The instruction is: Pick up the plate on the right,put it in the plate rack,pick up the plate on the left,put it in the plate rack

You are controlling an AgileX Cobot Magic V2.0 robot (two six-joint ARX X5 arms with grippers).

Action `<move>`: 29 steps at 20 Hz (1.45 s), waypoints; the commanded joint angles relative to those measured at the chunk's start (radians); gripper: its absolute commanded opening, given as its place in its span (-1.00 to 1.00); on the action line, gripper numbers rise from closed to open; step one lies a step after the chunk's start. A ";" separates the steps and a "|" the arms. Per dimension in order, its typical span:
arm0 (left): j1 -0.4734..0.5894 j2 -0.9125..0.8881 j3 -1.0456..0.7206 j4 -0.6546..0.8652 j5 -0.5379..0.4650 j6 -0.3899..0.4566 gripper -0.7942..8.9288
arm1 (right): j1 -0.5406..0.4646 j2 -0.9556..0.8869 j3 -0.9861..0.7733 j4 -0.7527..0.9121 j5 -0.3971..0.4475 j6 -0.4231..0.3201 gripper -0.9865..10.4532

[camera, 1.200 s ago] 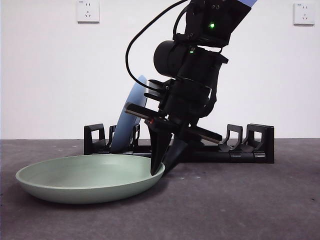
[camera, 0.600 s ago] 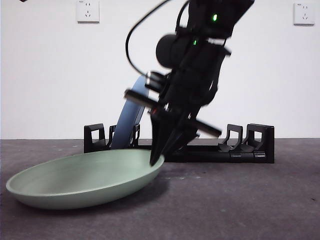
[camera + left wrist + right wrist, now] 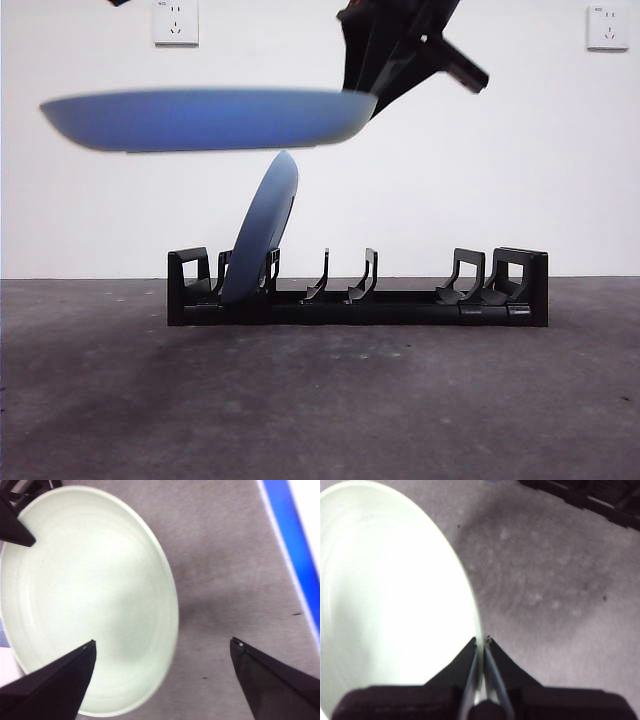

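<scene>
The right gripper (image 3: 481, 642) has its jaws pinched narrow on the rim of the pale green plate (image 3: 390, 595), which hangs high in the upper half of the front view (image 3: 205, 118), roughly level and clear of the table (image 3: 400, 400). There it looks blue from underneath, probably from the lighting. The grip is at the plate's right edge in that view, so all the weight hangs out to the left of the jaws.

The plate rack (image 3: 520, 290) sits across the middle of the front view, and a blue plate (image 3: 262, 235) already leans in its left slots. Empty prongs (image 3: 365, 275) stand just right of it, at centre frame.

To do this step well, the plate has to be turned from flat to near upright before it comes down, with the free edge lowest. It should be aimed at the gap between the centre prongs, well apart from the blue plate so the two do not knock. A slow descent suits a rim-only hold, which could slip.

The left gripper (image 3: 162, 647) waits with jaws spread wide, looking down on the green plate from above.
</scene>
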State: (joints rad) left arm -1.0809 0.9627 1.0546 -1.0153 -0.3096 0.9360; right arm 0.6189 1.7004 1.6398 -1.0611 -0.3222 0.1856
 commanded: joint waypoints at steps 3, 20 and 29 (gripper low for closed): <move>-0.013 0.056 -0.005 0.067 -0.077 0.054 0.06 | 0.001 -0.011 0.053 -0.066 -0.063 -0.013 -0.85; -0.014 0.090 -0.005 0.067 -0.076 0.036 -0.85 | 0.000 -0.011 0.123 -0.104 -0.069 -0.014 -0.85; -0.030 0.090 -0.005 0.067 -0.076 0.036 -0.85 | -0.013 -0.011 0.123 -0.116 -0.036 -0.014 -0.85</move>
State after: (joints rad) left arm -1.1076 1.0451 1.0565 -0.9337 -0.3985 0.9829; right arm 0.6048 1.6985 1.7557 -1.1885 -0.3439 0.1875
